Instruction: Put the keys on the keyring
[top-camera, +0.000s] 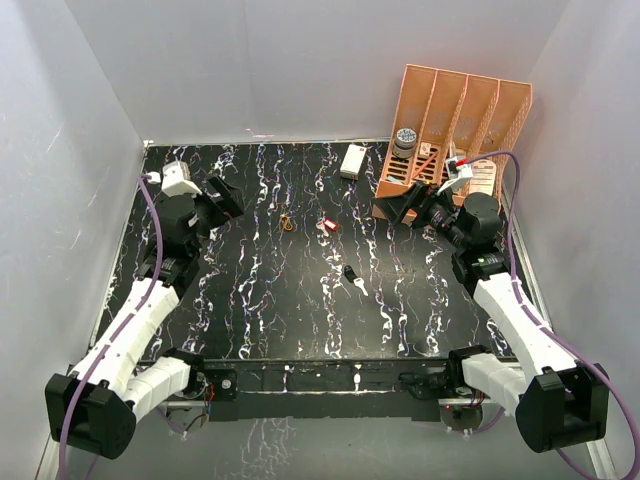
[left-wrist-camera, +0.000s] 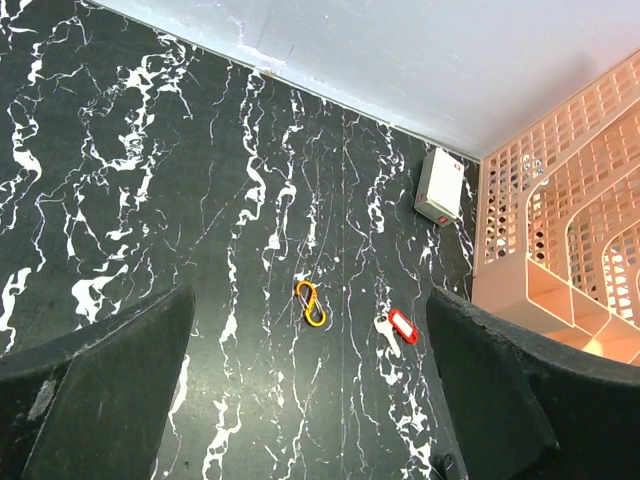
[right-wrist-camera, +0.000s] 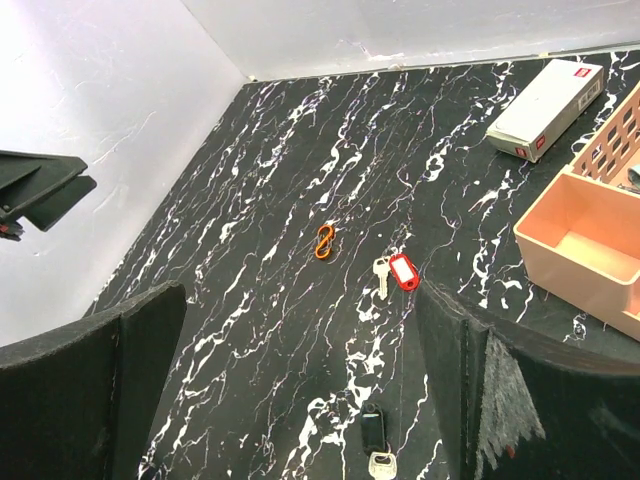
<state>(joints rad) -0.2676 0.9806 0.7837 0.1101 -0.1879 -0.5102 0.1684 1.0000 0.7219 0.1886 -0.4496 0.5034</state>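
Left end effector (left-wrist-camera: 310, 350) and right end effector (right-wrist-camera: 300, 320) both wide open, empty. Keyring (right-wrist-camera: 324, 241) lies on the desk (right-wrist-camera: 290, 150), red key (right-wrist-camera: 402, 271) just beside it, black key (right-wrist-camera: 373, 432) apart, nearer the arms. Best to grab ring edge first, keys by heads.

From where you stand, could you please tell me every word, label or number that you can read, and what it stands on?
No text here is legible.
box: small red marks, too small to read.
red key: white insert in its head, nothing readable on it.
can in the rack: too blurred to tell whether it bears any text.
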